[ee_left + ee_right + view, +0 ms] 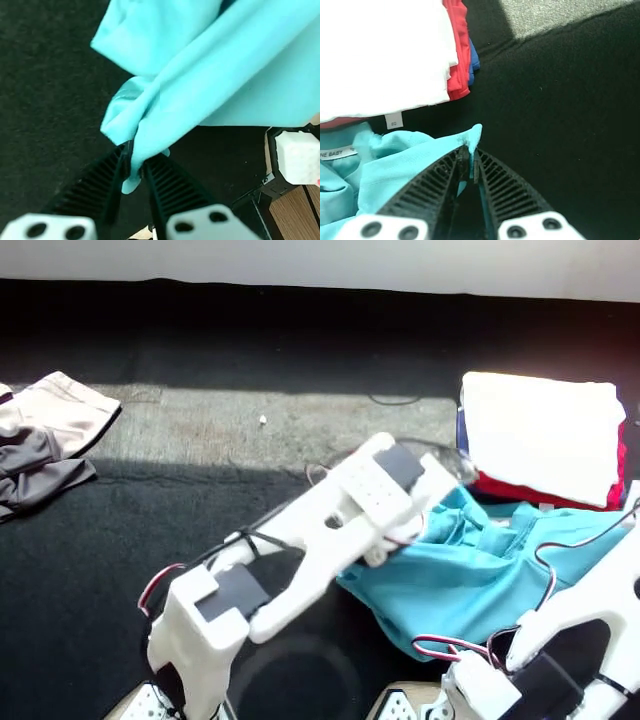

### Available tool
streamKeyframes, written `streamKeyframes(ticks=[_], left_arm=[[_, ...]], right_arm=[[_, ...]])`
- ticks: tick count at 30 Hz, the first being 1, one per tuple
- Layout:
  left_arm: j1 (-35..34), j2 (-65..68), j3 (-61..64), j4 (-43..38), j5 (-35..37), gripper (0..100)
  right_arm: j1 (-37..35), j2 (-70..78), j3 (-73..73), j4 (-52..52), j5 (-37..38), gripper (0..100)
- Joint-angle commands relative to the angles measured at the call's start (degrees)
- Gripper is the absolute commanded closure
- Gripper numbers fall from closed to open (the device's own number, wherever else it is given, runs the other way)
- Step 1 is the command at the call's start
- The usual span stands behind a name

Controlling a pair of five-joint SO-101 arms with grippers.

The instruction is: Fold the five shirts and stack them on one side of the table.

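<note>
The teal shirt (480,575) lies crumpled on the dark table (150,530), right of centre and just in front of the folded stack. Both grippers have hold of it. The left gripper (136,156) is closed tight on a bunched fold of the teal cloth, which spreads away from the jaws in loose ridges. The right gripper (470,152) is pinched on a thin edge of the same shirt – a small corner pokes up past the fingertips.

In the high view the left arm (330,530) stretches from the near left across to the shirt's left side, and the right arm (590,620) stands at the near right corner.

The stack sits at the table's right side – a white shirt (540,425) on top, a red shirt (545,495) under it, and a blue shirt (474,57) showing at the edge below. Well apart, at the far left edge, a beige shirt (55,410) and a grey shirt (40,475) lie unfolded, touching each other.
</note>
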Motion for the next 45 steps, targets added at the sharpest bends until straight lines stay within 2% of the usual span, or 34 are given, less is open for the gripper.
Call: streamKeyframes(ticks=[1,6,8,13,21,26,36,45], left_arm=[[-4.97,-0.57,-9.10,6.33,-3.08,99],[-14.64,-6.90,-11.21,6.42,-3.87,99],[-19.30,-10.95,-11.21,6.42,-7.12,99],[-30.11,-20.18,-13.58,6.42,-12.92,99],[-42.59,-29.05,-26.95,6.42,-17.14,99],[-46.46,-32.40,-32.66,6.42,-17.05,99],[-47.08,-42.51,-36.70,6.42,-17.05,99],[-54.37,-47.52,-36.70,2.64,-17.05,99]], right_arm=[[-5.14,-0.04,-3.74,0.57,-0.70,99.3],[-12.70,0.40,-9.80,0.75,-6.59,99.3],[-15.16,0.48,-14.02,0.84,-8.44,99.3],[-22.11,0.48,-24.75,4.88,-8.88,99.3],[-27.82,0.57,-38.64,4.53,-9.05,99.3],[-28.00,0.48,-50.68,4.53,-9.05,99.3],[-27.21,-0.04,-71.43,6.55,-8.88,99.3],[-28.44,0.40,-75.56,13.32,-9.05,99.3]])
